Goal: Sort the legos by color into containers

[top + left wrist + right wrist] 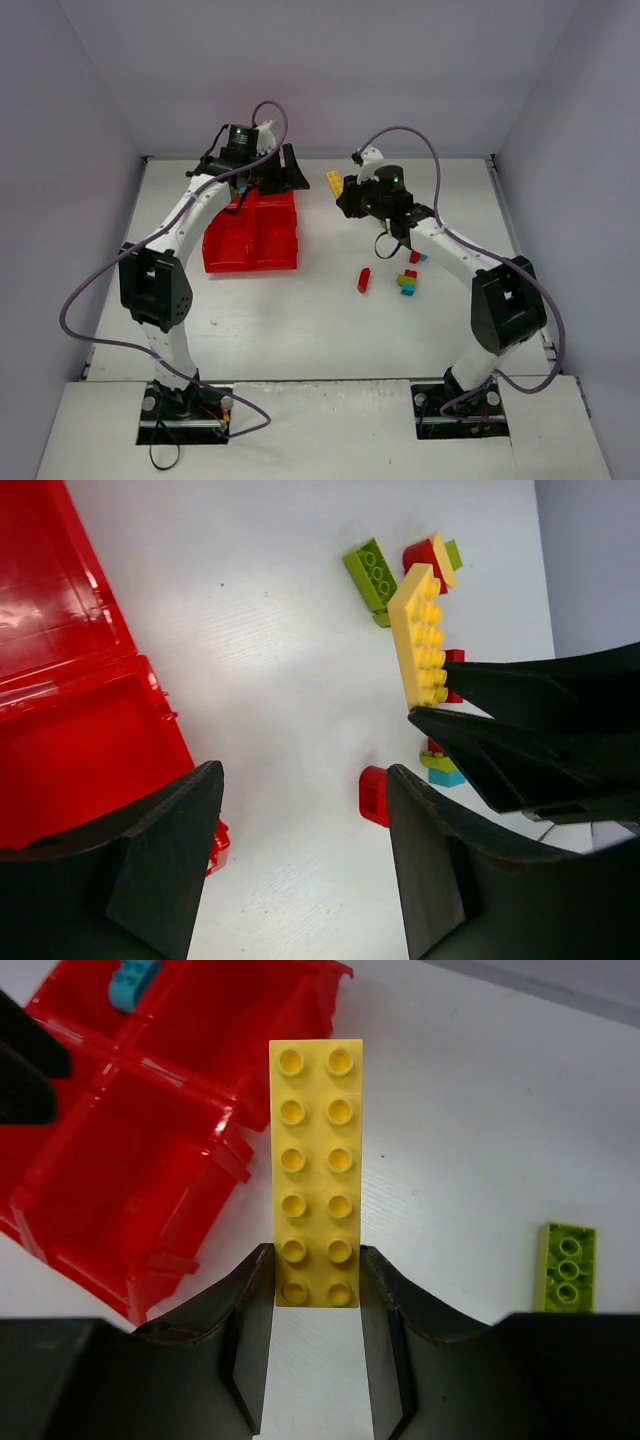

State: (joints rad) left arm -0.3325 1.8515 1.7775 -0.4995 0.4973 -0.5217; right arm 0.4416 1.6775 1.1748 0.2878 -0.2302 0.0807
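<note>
Up top with the left arm: stretched far forward, big black elbow hanging out to the left, wrist out past the far edge of the red tray. At its end, the left pincer, spread wide, gripping nothing, poised by the tray's far right corner.

Across to the right arm: bent inward, reaching left and away toward mid-table. On its tip, the right pincer, pinching one short end of a long yellow brick. Studs facing the wrist camera, brick raised off the table, just beside the tray's right side and not over any compartment.

In one far compartment, a single cyan brick. Flat on the white table, to the yellow one's right in the wrist view, a lime green brick. Nearer the right arm's base, well apart from the tray: a lone red brick, a stacked multicolour clump and a small red-and-cyan bit.

All around, pale lilac-grey walls on three sides, and purple cables looping off both arms.
</note>
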